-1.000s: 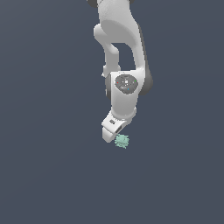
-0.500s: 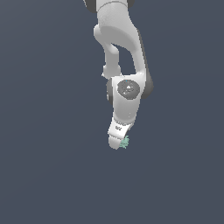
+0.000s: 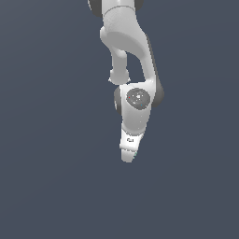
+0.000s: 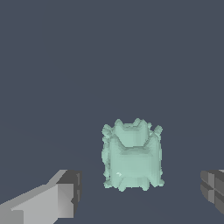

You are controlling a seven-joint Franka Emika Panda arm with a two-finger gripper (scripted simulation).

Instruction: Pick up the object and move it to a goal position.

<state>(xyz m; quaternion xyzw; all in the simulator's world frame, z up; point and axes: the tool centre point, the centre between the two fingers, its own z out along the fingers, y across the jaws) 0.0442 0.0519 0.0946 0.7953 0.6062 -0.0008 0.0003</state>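
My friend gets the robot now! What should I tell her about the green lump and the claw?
Gripper: open, one finger on each side of the green lump, not touching it.
Lump: on the dark floor, between the fingers. In the exterior view the arm hides nearly all of it.
Done: the gripper is lined up over the lump.
Left: close, lift, carry to the goal, which shows in neither view.

exterior view: set well back, faces the white arm (image 3: 133, 70) head-on against a plain dark ground, whole lower arm in frame | wrist view: rides the wrist, looks along the fingers (image 4: 52, 201), very near the mint-green object (image 4: 132, 155) | shared: gripper (image 3: 127, 156) tip zone; object almost hidden behind it in exterior view
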